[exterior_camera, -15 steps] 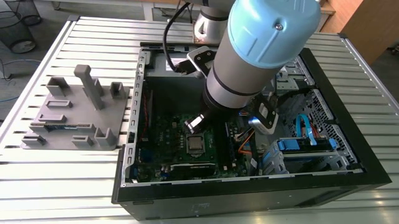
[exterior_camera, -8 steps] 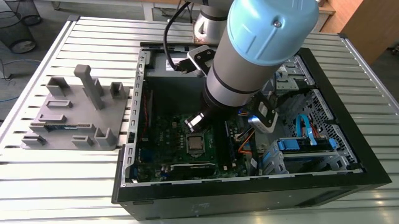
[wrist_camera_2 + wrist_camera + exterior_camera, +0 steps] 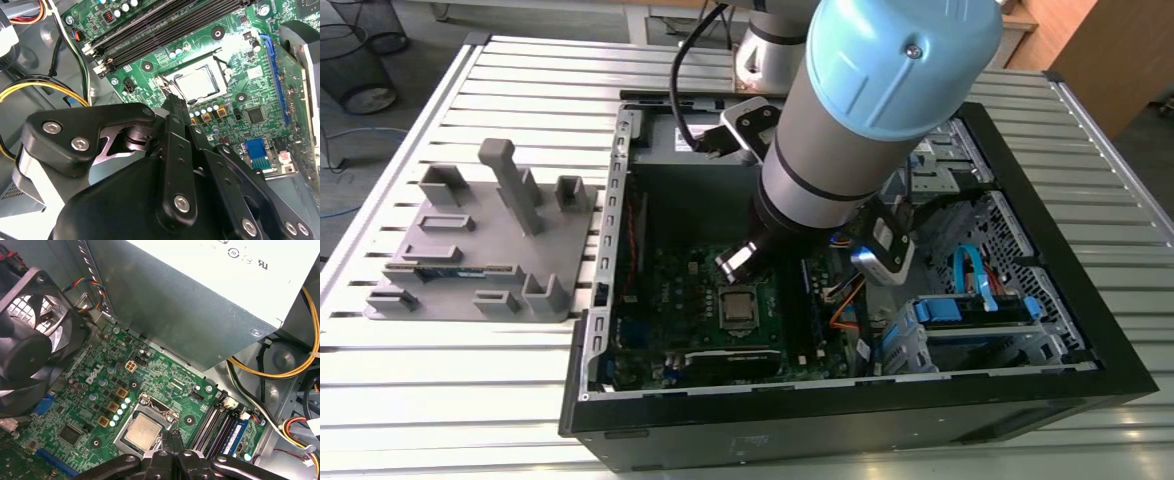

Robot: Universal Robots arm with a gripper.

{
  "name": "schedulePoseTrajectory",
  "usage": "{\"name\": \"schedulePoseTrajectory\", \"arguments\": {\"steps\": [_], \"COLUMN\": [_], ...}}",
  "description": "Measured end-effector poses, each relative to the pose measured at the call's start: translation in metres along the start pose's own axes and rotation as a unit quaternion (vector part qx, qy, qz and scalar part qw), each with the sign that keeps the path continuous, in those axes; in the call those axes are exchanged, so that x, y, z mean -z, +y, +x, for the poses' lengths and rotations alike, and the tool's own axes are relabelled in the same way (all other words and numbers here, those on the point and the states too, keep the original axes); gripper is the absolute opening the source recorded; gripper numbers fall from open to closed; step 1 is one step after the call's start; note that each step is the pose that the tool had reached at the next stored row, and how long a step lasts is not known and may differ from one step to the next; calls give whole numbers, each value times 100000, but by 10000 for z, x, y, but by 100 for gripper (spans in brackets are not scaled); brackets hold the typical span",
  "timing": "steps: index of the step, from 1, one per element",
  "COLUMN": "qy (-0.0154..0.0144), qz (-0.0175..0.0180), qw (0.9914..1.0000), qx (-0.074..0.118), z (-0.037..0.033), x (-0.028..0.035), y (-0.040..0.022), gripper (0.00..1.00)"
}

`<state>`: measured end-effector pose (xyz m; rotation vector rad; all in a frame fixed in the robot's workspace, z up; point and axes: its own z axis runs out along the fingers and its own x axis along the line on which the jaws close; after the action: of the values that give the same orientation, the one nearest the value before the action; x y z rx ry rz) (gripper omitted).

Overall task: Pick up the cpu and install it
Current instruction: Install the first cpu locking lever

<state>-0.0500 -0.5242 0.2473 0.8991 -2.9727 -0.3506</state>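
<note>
End effector (image 3: 173, 101) clenched, empty, tips right at the edge of the socket (image 3: 159, 410); the cpu (image 3: 197, 82) lies flat inside it, memory slots (image 3: 150, 30) just beside, low board parts between socket and fan (image 3: 25, 340)

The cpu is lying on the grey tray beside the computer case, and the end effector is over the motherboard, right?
No. The cpu sits in the socket on the motherboard, as the first wrist view shows; the end effector is over the motherboard.
</note>
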Motion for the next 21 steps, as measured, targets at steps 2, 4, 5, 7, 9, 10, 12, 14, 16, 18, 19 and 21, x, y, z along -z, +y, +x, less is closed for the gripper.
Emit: {"name": "schedulePoseTrajectory", "arguments": {"steps": [2,4,5,7,9,10,12,14,16,18,19,21], "qy": [-2,-14,-24,-117,-252,-315,-444,-538,-636,-747,-811,-922], "qz": [6,9,18,42,83,99,146,260,431,646,767,1067], "qw": [100000,100000,100000,99998,99992,99988,99977,99960,99934,99898,99878,99834], "qx": [-25,-82,-156,-572,-1205,-1493,-2081,-2757,-3563,-4404,-4814,-5585], "z": [-3,-3,-3,-4,-3,-3,-3,-2,-2,-1,0,0], "x": [0,-1,-1,-4,-9,-12,-23,-35,-51,-67,-74,-86], "y": [4,5,5,5,4,3,1,-2,-5,-9,-10,-13], "gripper": [11,11,11,11,11,11,11,11,11,11,11,11]}}
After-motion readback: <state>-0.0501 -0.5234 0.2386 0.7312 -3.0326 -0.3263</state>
